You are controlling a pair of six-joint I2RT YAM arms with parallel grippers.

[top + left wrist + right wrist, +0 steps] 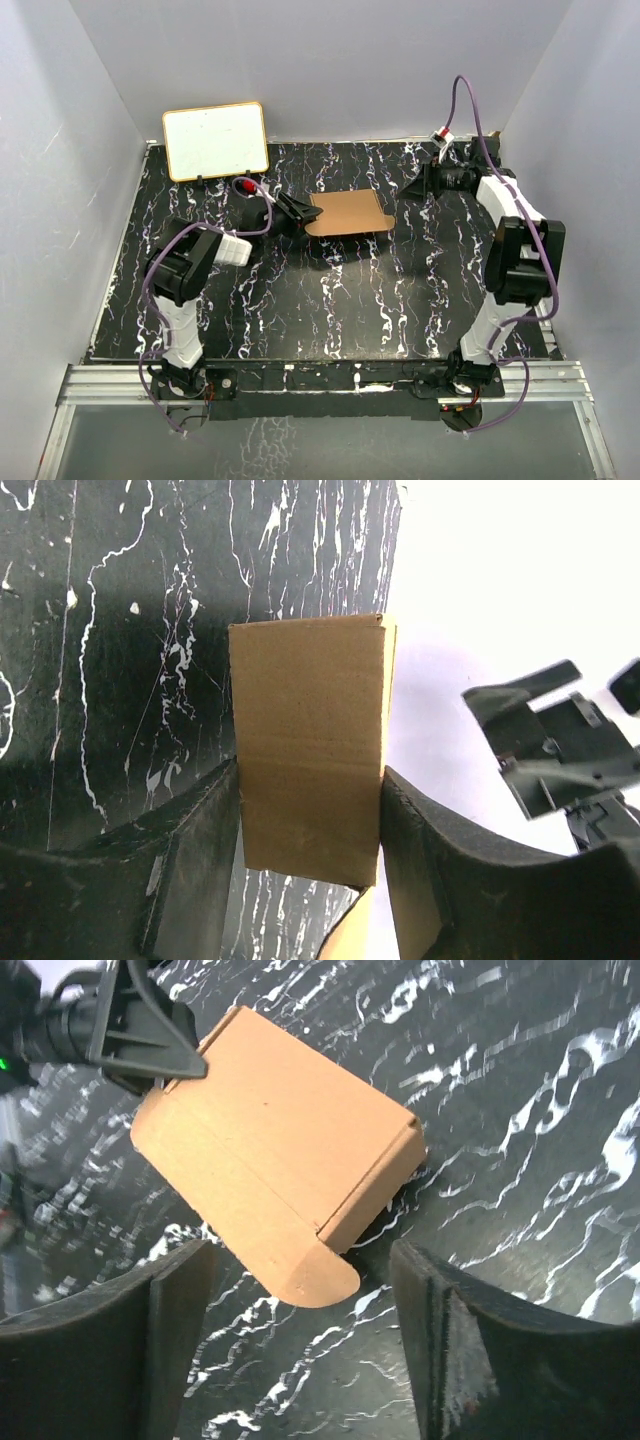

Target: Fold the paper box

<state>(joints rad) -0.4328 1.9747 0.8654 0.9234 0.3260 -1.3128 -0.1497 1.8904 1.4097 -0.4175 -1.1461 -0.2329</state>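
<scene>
We note the paper box (347,213), a flat closed carton, over the black marbled table (330,300), right of the white board (215,140) and nearer us. The left gripper (305,214) is clamped on its board-side end. Farther right of the board, the right gripper (412,187) has its fingers apart, clear of the box.

Your black tabletop (300,310) with white marble veins, two things on or above it.
You'll find a folded brown cardboard paper box (347,212) held up in the left gripper near the middle, toward the far edge; a white rectangular board with a tan frame (215,140) sits at the far left corner, well apart from it.
</scene>
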